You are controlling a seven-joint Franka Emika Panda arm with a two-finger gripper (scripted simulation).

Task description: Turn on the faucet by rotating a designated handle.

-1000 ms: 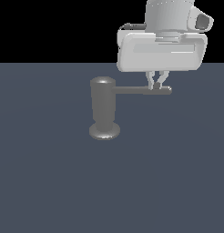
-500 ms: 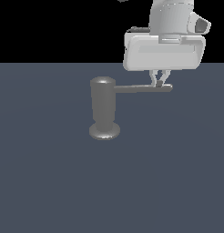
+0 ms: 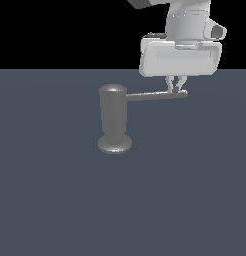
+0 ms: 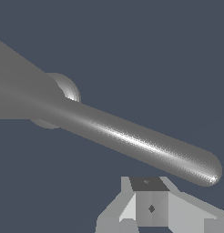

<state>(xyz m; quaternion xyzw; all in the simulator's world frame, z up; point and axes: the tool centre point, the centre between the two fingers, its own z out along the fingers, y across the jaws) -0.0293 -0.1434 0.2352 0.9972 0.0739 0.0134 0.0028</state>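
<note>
Exterior view shows the end effector [image 3: 177, 90] hanging down from its pale housing, fingertips just at the outer end of the handle [image 3: 156, 96], on the exterior view's right of the faucet [image 3: 114, 120]. Its two fingers sit close together with only a narrow gap, and they seem to touch or straddle the rod near its rounded tip; whether they actually clamp it I cannot tell, since the wrist view shows one finger [image 4: 150, 202] lying beside the rod rather than plainly around it. The handle [image 4: 145, 145] runs from the upper part of the upright cylinder out sideways, nearly level, and in the wrist view its rounded tip sits just next to the finger. The faucet stands upright on its flared round base on the dark tabletop [image 3: 55, 200], roughly mid-scene, with nothing else near it. As to progress, my reading is that the approach is done and contact at the handle's tip is made, and the rotation itself, sweeping the rod around the cylinder's axis, has begun, though most of it remains.
</note>
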